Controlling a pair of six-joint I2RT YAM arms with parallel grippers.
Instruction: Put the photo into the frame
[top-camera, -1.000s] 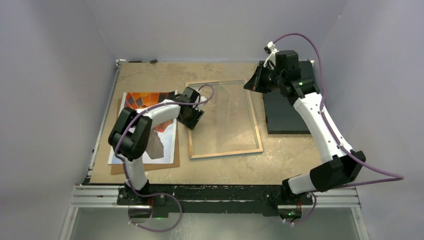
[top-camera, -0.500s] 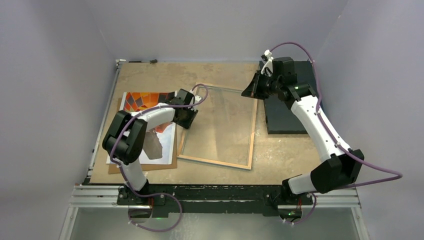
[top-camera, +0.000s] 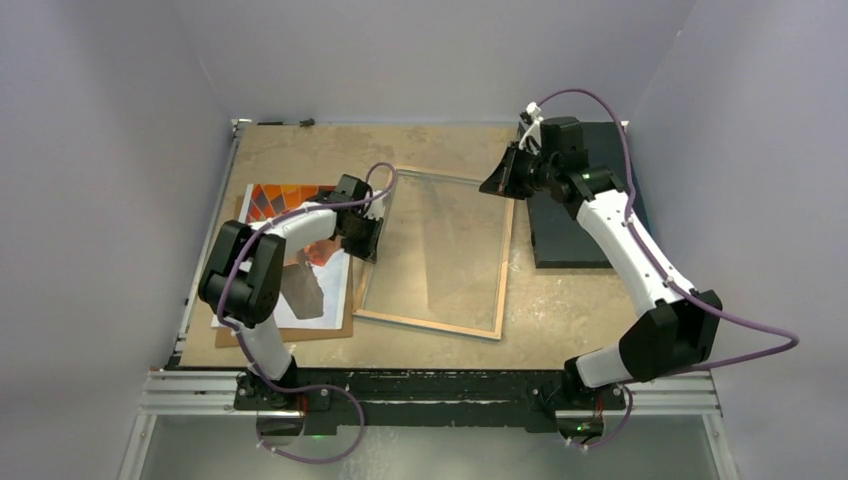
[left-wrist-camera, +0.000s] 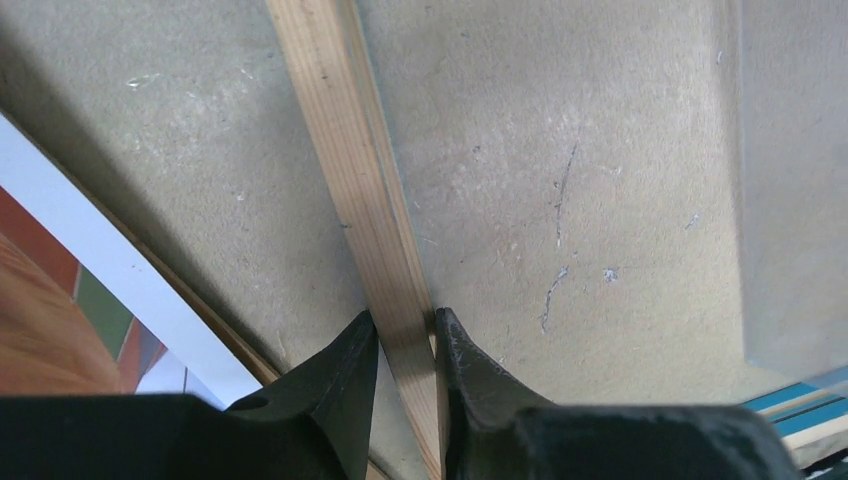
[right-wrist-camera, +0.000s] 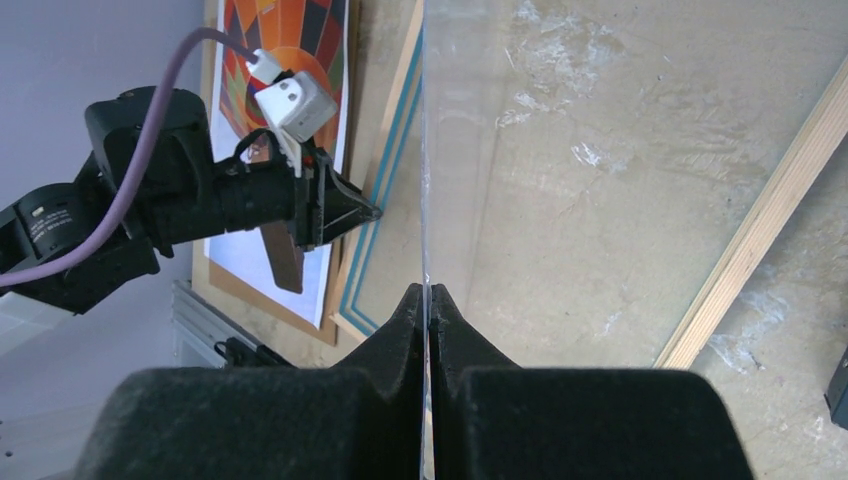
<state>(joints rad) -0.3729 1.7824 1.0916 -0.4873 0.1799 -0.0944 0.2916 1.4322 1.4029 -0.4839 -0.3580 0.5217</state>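
Plainly, only the left arm holds the frame (top-camera: 426, 323); the right arm holds the glass (top-camera: 440, 245), raised above it. The left jaws pinch its left wooden rail. The right jaws, pressed together, nip the glass edge at the far right corner. The photo (top-camera: 285, 200) lies unheld on a board (top-camera: 290, 336), just left of the left jaws.

Tan-brown frame (top-camera: 427, 323) with blue front edge; orange-red patchwork photo (top-camera: 285, 200), white border.
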